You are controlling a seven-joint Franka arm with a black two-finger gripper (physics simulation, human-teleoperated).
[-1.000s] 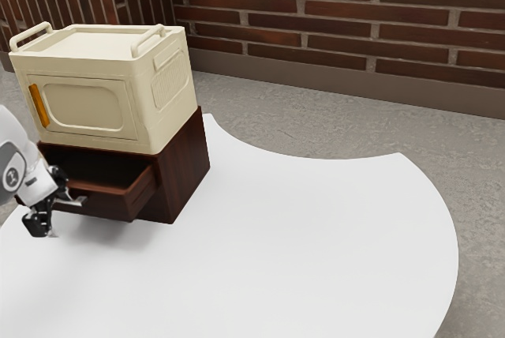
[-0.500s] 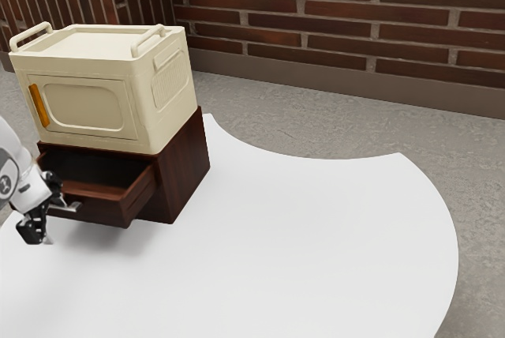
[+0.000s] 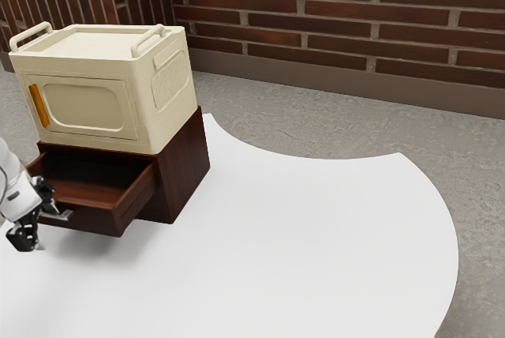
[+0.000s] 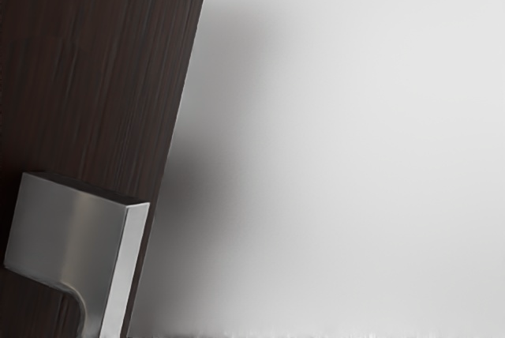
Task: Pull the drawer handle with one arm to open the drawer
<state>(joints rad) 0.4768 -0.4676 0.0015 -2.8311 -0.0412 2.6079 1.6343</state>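
Observation:
At the exterior view's left edge, my gripper [image 3: 46, 229] is at the front of the pulled-out drawer [image 3: 93, 221], its two black fingers wide apart. The silver handle [image 3: 63, 215] lies against the upper finger; the lower one stands away from it, below. The drawer sticks well out of the dark brown cabinet [image 3: 187, 168], and its hollow inside shows from above. In the wrist view, the metal handle [image 4: 65, 231] appears close up on the dark wooden drawer front [image 4: 95, 61].
A cream box [image 3: 87, 105] with an orange door handle and two top handles rests on the cabinet. The white table [image 3: 308, 243] has a curved edge and extends toward the exterior view's right. A brick wall [image 3: 339, 18] stands behind.
My gripper has moved toward the exterior view's left and slightly down. The handle and drawer have moved with it, and the drawer is farther out of the cabinet than before.

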